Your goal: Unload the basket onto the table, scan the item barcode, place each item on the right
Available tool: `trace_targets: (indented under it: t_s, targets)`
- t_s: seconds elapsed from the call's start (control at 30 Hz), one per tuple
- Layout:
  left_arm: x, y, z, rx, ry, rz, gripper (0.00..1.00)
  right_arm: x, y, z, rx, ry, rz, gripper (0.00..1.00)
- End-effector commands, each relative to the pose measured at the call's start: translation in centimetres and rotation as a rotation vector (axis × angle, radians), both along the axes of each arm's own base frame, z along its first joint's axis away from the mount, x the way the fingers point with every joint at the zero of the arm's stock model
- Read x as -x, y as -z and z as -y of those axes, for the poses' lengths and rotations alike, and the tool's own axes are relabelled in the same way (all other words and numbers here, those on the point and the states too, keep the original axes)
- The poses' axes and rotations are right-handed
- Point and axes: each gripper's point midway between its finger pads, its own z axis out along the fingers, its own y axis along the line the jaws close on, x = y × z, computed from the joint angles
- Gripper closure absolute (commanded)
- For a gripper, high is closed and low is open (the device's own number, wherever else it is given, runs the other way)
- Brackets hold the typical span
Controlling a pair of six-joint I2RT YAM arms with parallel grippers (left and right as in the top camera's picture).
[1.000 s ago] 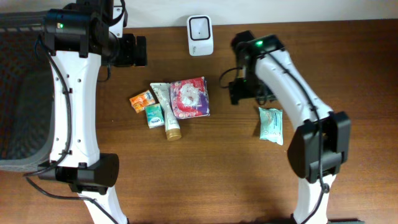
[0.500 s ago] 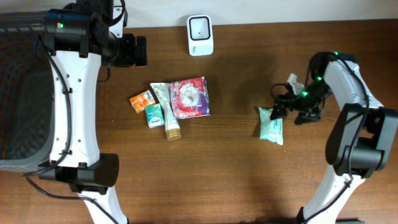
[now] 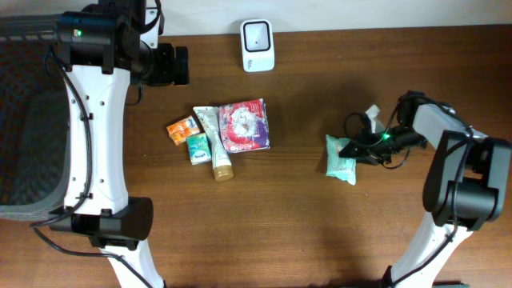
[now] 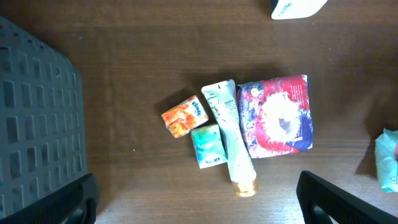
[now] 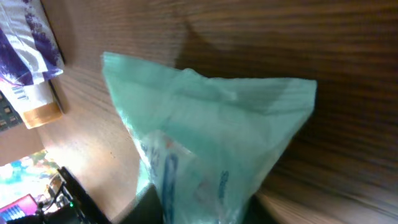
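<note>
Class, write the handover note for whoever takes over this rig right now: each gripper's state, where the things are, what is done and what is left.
Left gripper: open, empty, over the table's far left.
Right gripper: shut on the teal packet's edge, at the table's right.
Scanner: far edge, centre. Item cluster: mid-table, untouched.
Done: packet gripped.
Left: lift it and show its barcode to the scanner.
</note>
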Motion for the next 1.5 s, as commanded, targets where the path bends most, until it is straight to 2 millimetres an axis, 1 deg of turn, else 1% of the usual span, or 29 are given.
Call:
trace_targets:
  t_s: [0.0,0.03,0.1,0.13,0.17,0.2,0.23,0.27,0.3,0.33,0.37,0.4,0.47,0.5,0.57,0.6,0.7,0.83,0.9,1.0,1.13,1.2,1.23,1.3,1.33,1.37,1.4,1.43,1.47]
  targets:
    - [0.0,0.0,0.0,-0.003,-0.005,0.001,0.01,0.1,0.6,-2.3,0.021,0.014,-0.051,0.96]
    - [0.0,0.0,0.0,-0.003,-0.005,0.001,0.01,-0.4,0.5,-3.0,0.019,0.03,-0.054,0.96]
    - [0.0,0.0,0.0,-0.003,-0.005,0.001,0.01,-1.5,-0.3,-4.9,-0.013,0.036,-0.038,0.96]
    - [0.0,0.0,0.0,-0.003,-0.005,0.001,0.01,-3.3,-1.7,-6.4,-0.025,0.046,-0.009,0.96]
    - [0.0,0.0,0.0,-0.003,-0.005,0.001,0.01,-4.6,-2.8,-7.1,-0.026,0.05,0.019,0.96]
    - [0.0,0.0,0.0,-0.003,-0.005,0.001,0.01,-6.5,-4.5,-8.2,-0.029,0.051,0.078,0.96]
    - [0.0,0.0,0.0,-0.003,-0.005,0.001,0.01,-9.1,-6.5,-9.2,-0.025,0.065,0.155,0.96]
    - [0.0,0.0,-0.1,-0.004,-0.007,0.001,0.01,-11.0,-8.1,-9.7,-0.014,0.088,0.213,0.96]
    - [0.0,0.0,-0.1,-0.003,-0.007,0.001,0.01,-13.1,-9.7,-9.9,0.019,0.137,0.267,0.96]
    - [0.0,0.0,0.0,-0.003,-0.006,0.001,0.01,-15.7,-12.1,-9.9,0.056,0.197,0.351,0.96]
    - [0.0,0.0,0.0,-0.003,-0.005,0.001,0.01,-17.5,-13.8,-9.8,0.077,0.243,0.414,0.96]
    - [0.0,0.0,0.0,-0.003,-0.005,0.001,0.01,-20.0,-16.2,-10.0,0.08,0.307,0.521,0.96]
    - [0.0,0.0,0.0,-0.003,-0.005,0.001,0.01,-23.1,-18.9,-10.7,0.05,0.437,0.646,0.96]
    - [0.0,0.0,0.0,-0.003,-0.005,0.001,0.01,-24.0,-19.5,-11.3,0.034,0.474,0.681,0.96]
    - [0.0,0.0,0.0,-0.003,-0.005,0.001,0.01,-25.6,-21.1,-13.2,-0.038,0.507,0.765,0.96]
    - [0.0,0.0,0.0,-0.003,-0.005,0.001,0.01,-26.5,-21.5,-14.6,-0.076,0.541,0.808,0.96]
    - [0.0,0.0,0.0,-0.003,-0.005,0.001,0.01,-28.1,-21.3,-17.2,-0.119,0.601,0.895,0.96]
    - [0.0,0.0,0.0,-0.003,-0.005,0.001,0.01,-29.9,-18.5,-19.8,-0.079,0.689,0.943,0.96]
    - [0.0,0.0,0.0,-0.004,-0.005,0.001,0.01,-30.6,-17.6,-20.8,-0.104,0.717,0.922,0.96]
    - [0.0,0.0,0.0,-0.003,-0.005,0.001,0.01,-32.0,-16.3,-21.4,-0.159,0.764,0.879,0.96]
    - [0.0,0.0,0.0,-0.003,-0.004,0.001,0.01,-32.4,-16.5,-20.9,-0.172,0.763,0.877,0.96]
    - [0.0,0.0,0.0,-0.003,-0.005,0.001,0.01,-32.6,-16.6,-20.2,-0.175,0.746,0.883,0.96]
    - [0.0,0.0,0.0,-0.003,-0.005,0.001,0.01,-32.8,-17.0,-19.4,-0.157,0.724,0.903,0.96]
    - [0.0,0.0,0.0,-0.004,-0.005,0.001,0.01,-32.9,-17.6,-16.5,-0.072,0.718,0.893,0.96]
    - [0.0,0.0,0.0,-0.003,-0.005,0.001,0.01,-32.8,-18.3,-15.2,-0.038,0.71,0.897,0.96]
    - [0.0,0.0,0.0,-0.003,-0.005,0.001,0.01,-32.6,-19.4,-13.5,0.0,0.709,0.901,0.96]
    - [0.0,0.0,0.0,-0.003,-0.005,0.001,0.01,-32.4,-20.1,-12.5,0.024,0.708,0.903,0.96]
    - [0.0,0.0,0.0,-0.003,-0.005,0.001,0.01,-31.9,-21.5,-9.3,0.079,0.733,0.886,0.96]
    - [0.0,0.0,0.0,-0.003,-0.005,0.001,0.01,-31.3,-22.2,-6.6,0.118,0.766,0.855,0.96]
